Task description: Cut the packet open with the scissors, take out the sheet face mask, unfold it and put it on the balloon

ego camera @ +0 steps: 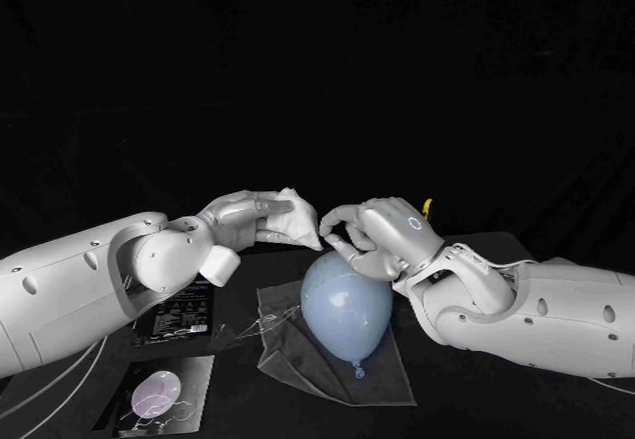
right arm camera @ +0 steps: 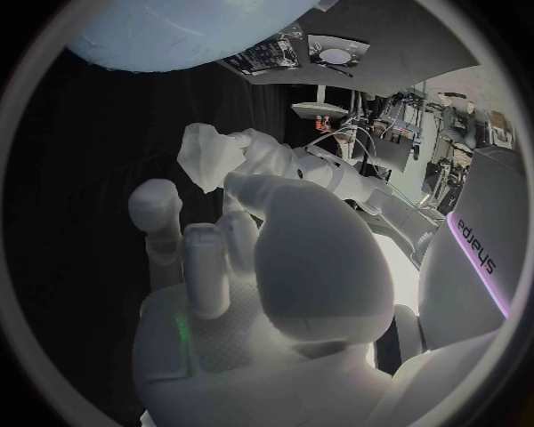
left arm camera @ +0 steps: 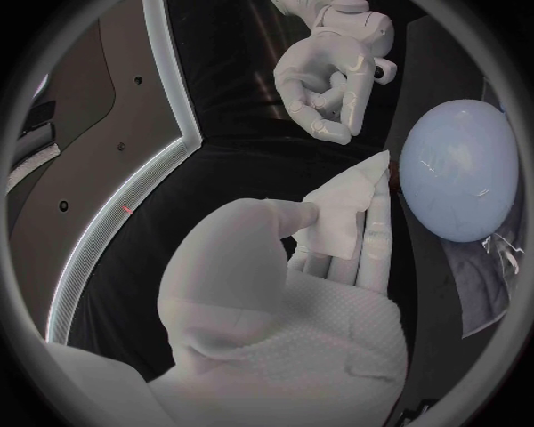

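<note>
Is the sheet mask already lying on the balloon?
No, the left hand holds the folded mask apart from the bare balloon.

It has the look of a robotics lab. A black tabletop (ego camera: 273, 433) sits in front of a black backdrop (ego camera: 309, 80), set up like a test station. Past it, the right wrist view takes in stands (right arm camera: 368, 133) strung with cables and benches (right arm camera: 462, 111) crowded with gear.
</note>
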You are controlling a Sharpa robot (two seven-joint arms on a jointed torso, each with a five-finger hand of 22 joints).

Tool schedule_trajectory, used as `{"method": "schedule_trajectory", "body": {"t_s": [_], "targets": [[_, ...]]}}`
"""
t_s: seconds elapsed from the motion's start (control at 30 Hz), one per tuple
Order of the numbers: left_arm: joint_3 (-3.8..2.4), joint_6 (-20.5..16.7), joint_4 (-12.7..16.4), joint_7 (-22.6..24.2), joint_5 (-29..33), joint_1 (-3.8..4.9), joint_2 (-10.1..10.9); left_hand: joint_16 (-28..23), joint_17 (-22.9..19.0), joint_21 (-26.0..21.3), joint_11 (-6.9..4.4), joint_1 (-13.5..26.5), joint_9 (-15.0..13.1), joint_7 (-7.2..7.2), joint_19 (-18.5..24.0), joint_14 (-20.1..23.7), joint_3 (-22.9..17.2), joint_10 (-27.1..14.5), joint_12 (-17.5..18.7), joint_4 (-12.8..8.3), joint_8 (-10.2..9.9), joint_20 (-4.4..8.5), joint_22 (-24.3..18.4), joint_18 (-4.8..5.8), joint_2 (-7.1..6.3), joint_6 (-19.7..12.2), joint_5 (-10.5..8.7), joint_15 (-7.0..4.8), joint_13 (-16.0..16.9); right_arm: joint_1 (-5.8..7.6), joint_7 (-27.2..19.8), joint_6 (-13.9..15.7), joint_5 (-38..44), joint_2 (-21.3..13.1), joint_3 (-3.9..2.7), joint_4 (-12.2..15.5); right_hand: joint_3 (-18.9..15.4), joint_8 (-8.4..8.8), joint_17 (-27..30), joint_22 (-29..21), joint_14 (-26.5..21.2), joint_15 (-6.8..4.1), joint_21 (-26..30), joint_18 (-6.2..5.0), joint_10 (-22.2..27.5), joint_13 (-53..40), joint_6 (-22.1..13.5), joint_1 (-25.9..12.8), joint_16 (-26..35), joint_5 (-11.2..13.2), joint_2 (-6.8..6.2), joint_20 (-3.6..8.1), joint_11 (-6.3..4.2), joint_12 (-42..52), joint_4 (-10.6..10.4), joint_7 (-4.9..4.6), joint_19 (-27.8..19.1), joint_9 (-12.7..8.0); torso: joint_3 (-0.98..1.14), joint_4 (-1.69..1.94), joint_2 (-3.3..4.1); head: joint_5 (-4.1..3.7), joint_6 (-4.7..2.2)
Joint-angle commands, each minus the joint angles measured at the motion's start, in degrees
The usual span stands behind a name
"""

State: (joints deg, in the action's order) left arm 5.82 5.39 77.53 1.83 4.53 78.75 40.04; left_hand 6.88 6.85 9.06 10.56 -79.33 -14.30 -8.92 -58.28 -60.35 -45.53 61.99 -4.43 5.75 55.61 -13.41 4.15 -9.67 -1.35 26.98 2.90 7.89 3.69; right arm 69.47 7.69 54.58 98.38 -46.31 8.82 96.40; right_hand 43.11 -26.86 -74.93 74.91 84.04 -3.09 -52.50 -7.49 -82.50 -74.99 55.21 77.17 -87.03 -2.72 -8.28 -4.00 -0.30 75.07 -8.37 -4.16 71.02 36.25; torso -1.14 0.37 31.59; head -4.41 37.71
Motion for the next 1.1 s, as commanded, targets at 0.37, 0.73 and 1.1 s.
{"method": "schedule_trajectory", "body": {"t_s": [0.37, 0.73, 1.1], "targets": [[-0.08, -4.1, 0.1, 1.6, 1.2, -0.13, 0.0, 0.9, 0.5, 1.1, -0.67, -1.1, 0.5, -5.07, -2.0, -2.4, -2.3, 2.5, -0.5, -0.7, 0.3, 0.84, 0.2, -0.91, 1.50, 1.6, -0.08, -0.82, 0.1, -0.29, 0.0, 3.3, 1.1, 0.2, 0.27, -1.4, -24.5, 12.79, 4.0, -3.1, -3.2, 4.67, 22.4, -2.74, 12.9, 10.3, -9.0, 0.7, 5.8, -0.3, -5.28, -3.73, 5.54, -16.1, 0.3, -5.82, -13.3, -8.4, 0.04, -0.07, 0.05, 0.24, -0.13], [-0.09, -4.9, 0.6, 1.6, 2.5, -0.25, -0.1, 0.9, 0.5, 1.1, -0.69, -1.1, 0.6, -5.04, -2.0, -2.4, -2.4, 2.6, -0.4, -0.6, 0.3, 0.85, 0.2, -0.91, 1.53, 1.6, -0.08, -0.84, 0.1, -0.84, 3.8, 3.2, 3.9, 2.9, 0.53, -4.0, -31.8, 13.08, 2.8, -2.8, -2.4, 4.01, 22.7, -2.83, 11.7, 10.2, -3.9, 4.7, 4.9, -0.3, -3.51, -3.42, 4.67, -14.2, -3.8, -4.76, -11.6, -9.6, -0.01, 0.07, 0.08, 0.08, -0.05], [-0.09, -4.8, 1.2, 1.4, 3.2, -0.26, 0.0, 0.9, 0.5, 1.1, -0.71, -1.1, 0.6, -5.02, -2.1, -2.5, -2.5, 2.6, -0.4, -0.6, 0.3, 0.88, 0.2, -0.92, 1.55, 1.7, -0.08, -0.86, 0.0, -1.12, 6.4, 3.4, 5.6, 5.4, 0.59, -6.5, -32.1, 11.91, 0.6, -1.2, -0.8, 3.13, 18.6, -2.17, 9.2, 8.3, -0.5, 6.0, 3.7, -0.4, -2.61, -2.62, 3.72, -11.2, -5.9, -3.76, -8.2, -10.0, 0.01, 0.09, 0.08, 0.10, -0.09]]}}
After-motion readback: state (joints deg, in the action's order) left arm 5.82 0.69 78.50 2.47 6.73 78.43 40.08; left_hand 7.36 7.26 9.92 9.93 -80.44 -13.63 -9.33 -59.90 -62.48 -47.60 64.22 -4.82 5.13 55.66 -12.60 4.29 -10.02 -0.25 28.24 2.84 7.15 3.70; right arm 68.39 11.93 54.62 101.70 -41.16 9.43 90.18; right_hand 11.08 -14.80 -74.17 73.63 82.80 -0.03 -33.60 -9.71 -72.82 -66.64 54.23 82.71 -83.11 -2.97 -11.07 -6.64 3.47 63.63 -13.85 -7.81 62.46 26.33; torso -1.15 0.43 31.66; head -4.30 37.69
